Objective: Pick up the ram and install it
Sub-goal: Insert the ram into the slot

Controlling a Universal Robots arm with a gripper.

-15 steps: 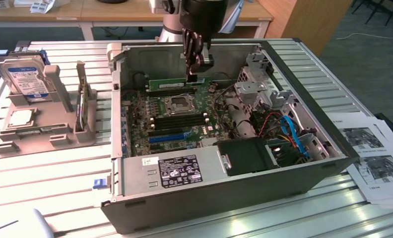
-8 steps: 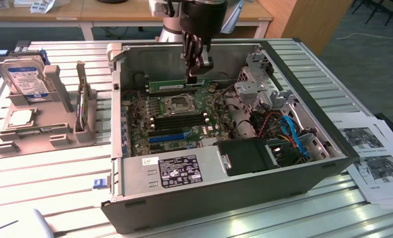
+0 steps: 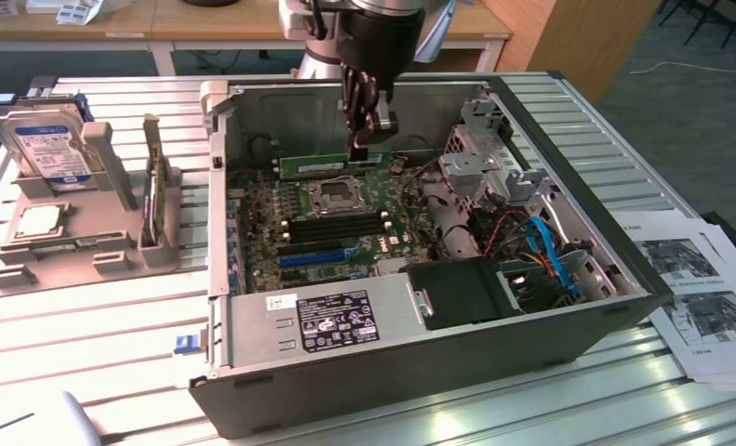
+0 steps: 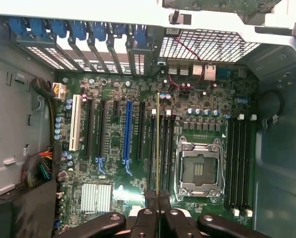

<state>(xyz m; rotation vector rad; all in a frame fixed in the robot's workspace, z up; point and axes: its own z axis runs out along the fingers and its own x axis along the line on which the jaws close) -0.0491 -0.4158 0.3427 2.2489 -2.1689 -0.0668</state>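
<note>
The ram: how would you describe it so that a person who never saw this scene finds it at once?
Look inside the open grey metal computer case, above the green motherboard. There the ram, a long thin green circuit-board stick, hangs clamped in the jaws of the black gripper. Unlike the black memory slots below, it is green, and it alone is gripped.

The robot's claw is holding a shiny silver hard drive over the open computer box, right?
Not quite. The claw is holding the long, thin green ram stick, not a hard drive, over the open dark grey metal computer case. The exterior view shows it.
</note>
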